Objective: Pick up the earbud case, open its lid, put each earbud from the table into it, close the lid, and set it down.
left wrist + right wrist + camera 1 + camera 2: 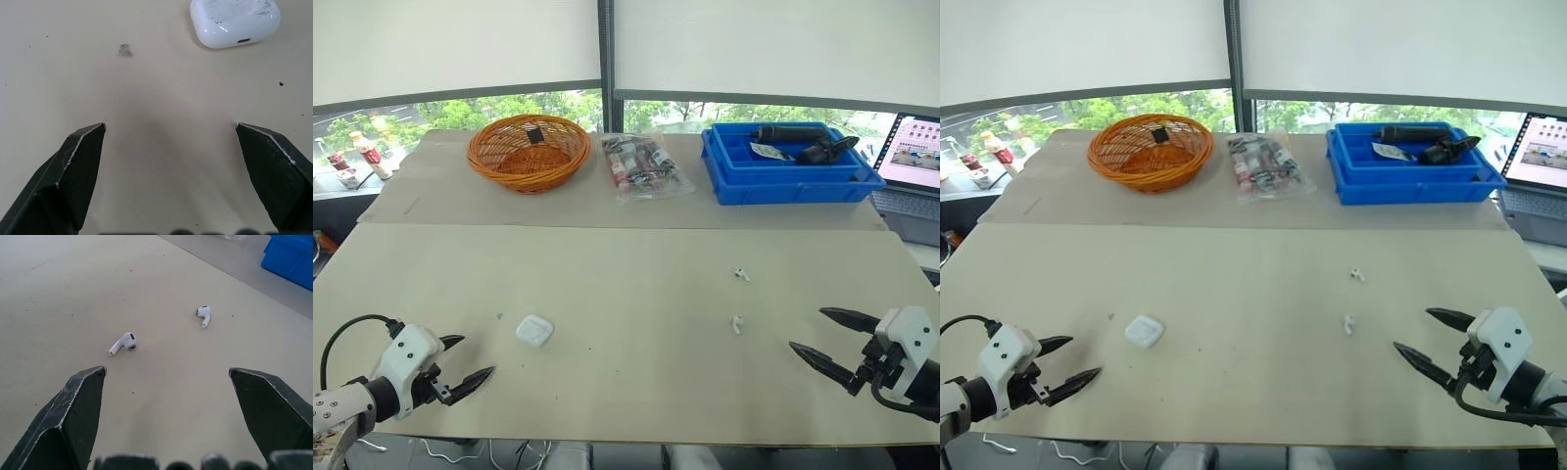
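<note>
- Left eye view, at the far left: some small bottles (367, 155) stand on a ledge beyond the table (626, 245).
- At the near left edge of the table, the left gripper (478, 354) hovers low over the bare surface. Its two black fingers (73, 166) are spread wide, and they hold nothing and touch nothing.
- The earbud case (534, 330) lies flat on the table, near this gripper, a little ahead of it and to its right. It is white, its lid is closed, and it is apart from both fingertips.
- In the left wrist view a small grey speck (125, 50) lies on the table beside the case.
- At the far side of the table stands an orange wicker basket (528, 150), and to its right lies a clear plastic bag (642, 164) with small items inside.
- Right of the centre two white earbuds lie on the table, well apart from the case. The farther earbud (741, 274) and the nearer earbud (737, 323) do not touch each other.
- A blue bin (793, 188) stands at the far right side, with a black tool (793, 134) in it.
- The right gripper (808, 329) is at the near right edge and points toward the earbuds. Its fingers (68, 416) are also wide apart and empty.
- A laptop (913, 157) stands open at the right edge.
</note>
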